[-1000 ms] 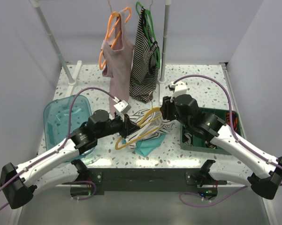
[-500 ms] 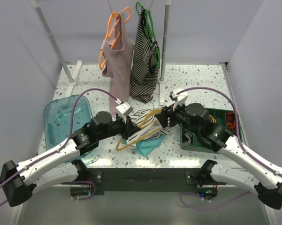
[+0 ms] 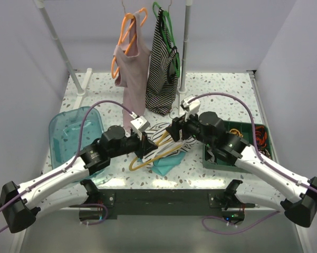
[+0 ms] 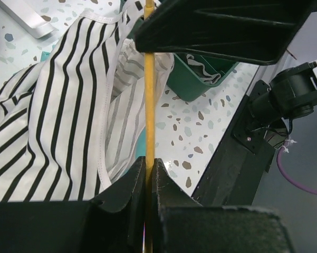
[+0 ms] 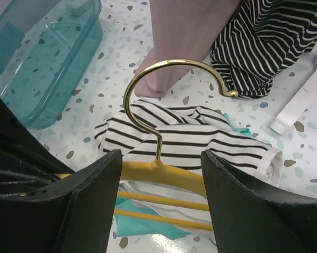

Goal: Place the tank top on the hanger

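Observation:
The yellow hanger (image 3: pixel 158 156) is held low over the table's middle. My left gripper (image 3: pixel 146 146) is shut on its upper shoulder arm (image 4: pixel 149 105), which runs straight up between the fingers (image 4: pixel 127 184). The tank top (image 3: pixel 161 128), white with thin black stripes, lies crumpled on the table under the hanger (image 5: pixel 169 176) and spreads out in the left wrist view (image 4: pixel 53 121). My right gripper (image 5: pixel 159 164) is open and straddles the hanger's neck below the metal hook (image 5: pixel 169 66); neither finger touches it.
A teal cloth (image 3: pixel 163 164) lies under the tank top. A clear teal bin (image 3: pixel 74 132) stands at the left, a green bin (image 3: pixel 253 126) at the right. On the back rail hang a pink top (image 3: pixel 133 74) and a dark striped top (image 3: pixel 162 74).
My right gripper has opened wider and swung left to the hanger's neck. The left gripper keeps its hold, and the hanger has shifted slightly.

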Robot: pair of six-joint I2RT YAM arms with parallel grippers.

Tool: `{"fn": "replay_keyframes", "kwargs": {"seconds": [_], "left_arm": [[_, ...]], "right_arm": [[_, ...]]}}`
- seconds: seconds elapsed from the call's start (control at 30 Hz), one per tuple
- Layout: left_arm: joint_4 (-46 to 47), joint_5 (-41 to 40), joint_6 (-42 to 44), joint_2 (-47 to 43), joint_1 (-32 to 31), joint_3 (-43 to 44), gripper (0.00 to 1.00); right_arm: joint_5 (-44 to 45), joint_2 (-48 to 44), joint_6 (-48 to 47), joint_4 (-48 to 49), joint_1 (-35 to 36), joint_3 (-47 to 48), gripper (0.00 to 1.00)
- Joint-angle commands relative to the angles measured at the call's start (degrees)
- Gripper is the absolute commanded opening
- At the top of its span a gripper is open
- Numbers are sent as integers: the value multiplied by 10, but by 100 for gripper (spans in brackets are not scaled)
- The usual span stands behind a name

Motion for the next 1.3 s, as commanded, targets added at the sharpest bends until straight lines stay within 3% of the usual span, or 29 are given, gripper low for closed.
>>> {"fn": "replay_keyframes", "kwargs": {"seconds": [0.0,0.23,0.4,0.43,0.5,0.57,0.7,0.8,0.9,1.07,1.27], "left_arm": [[52,13,2,8,-4,9,0],[73,-1,-5,34,-3,18,0],[100,2,-17,55,-4,18,0],[105,2,-19,63,-4,20,0],[107,3,-22,70,-4,23,0],[106,-8,-28,73,-3,26,6],[100,-37,-44,71,-4,25,37],[90,-64,-56,66,-3,25,53],[67,-100,-73,57,-3,32,62],[-47,-214,-128,32,-2,60,62],[-175,-255,-189,-3,11,60,45]], "right_arm": [[43,13,30,58,3,26,63],[71,30,39,58,7,33,38],[85,37,42,65,8,22,25],[89,40,40,62,9,23,12],[99,47,34,57,10,25,0],[119,49,25,55,13,23,0],[140,45,15,55,17,15,0],[145,41,9,62,19,7,0],[152,39,1,61,22,5,0],[136,27,-20,64,25,-3,0],[114,8,-35,58,26,-10,0]]}}
